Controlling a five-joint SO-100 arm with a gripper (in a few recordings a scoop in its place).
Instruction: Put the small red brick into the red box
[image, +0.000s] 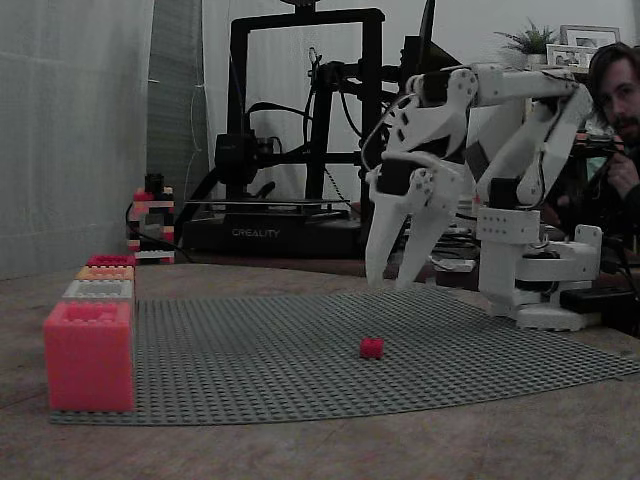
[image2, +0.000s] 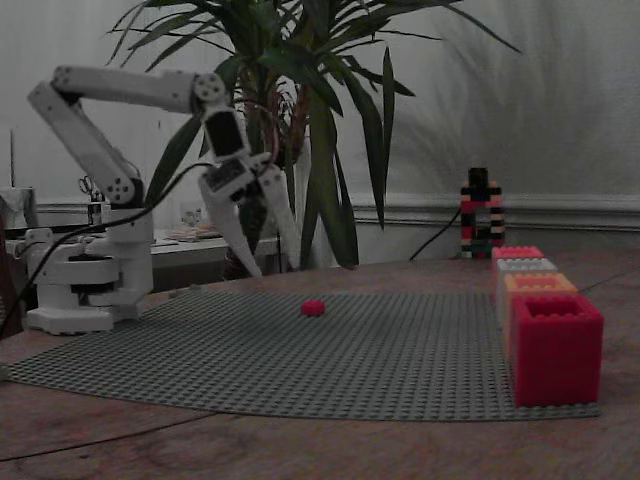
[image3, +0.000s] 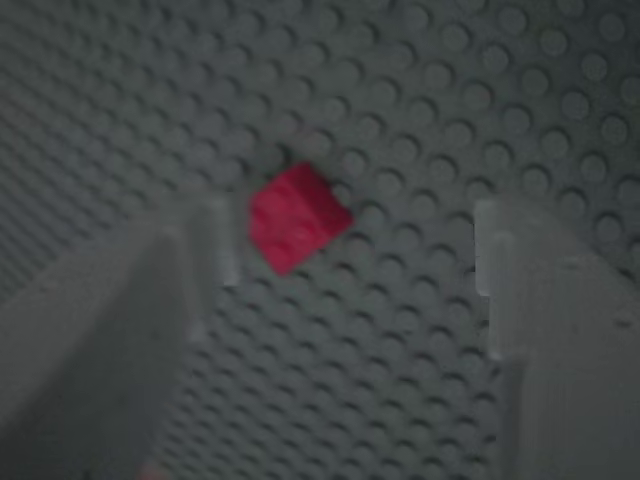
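Note:
The small red brick (image: 371, 347) (image2: 313, 308) lies alone on the grey studded baseplate (image: 300, 370), near its middle. My white gripper (image: 392, 280) (image2: 275, 268) hangs open above the plate, fingertips pointing down, a short way above and behind the brick. In the wrist view the brick (image3: 297, 217) sits tilted between the two fingers, nearer the left finger (image3: 110, 330), untouched. The red box (image: 110, 260) (image2: 555, 345) stands at one end of a row of four boxes along the plate's edge, far from the gripper.
The row also holds a coral-pink box (image: 88, 355), a grey box (image: 98, 290) and an orange box (image2: 540, 285). A small brick tower (image2: 480, 215) stands beyond it. A 3D printer (image: 300, 130), a plant (image2: 300, 100) and a person (image: 615, 110) are behind the table.

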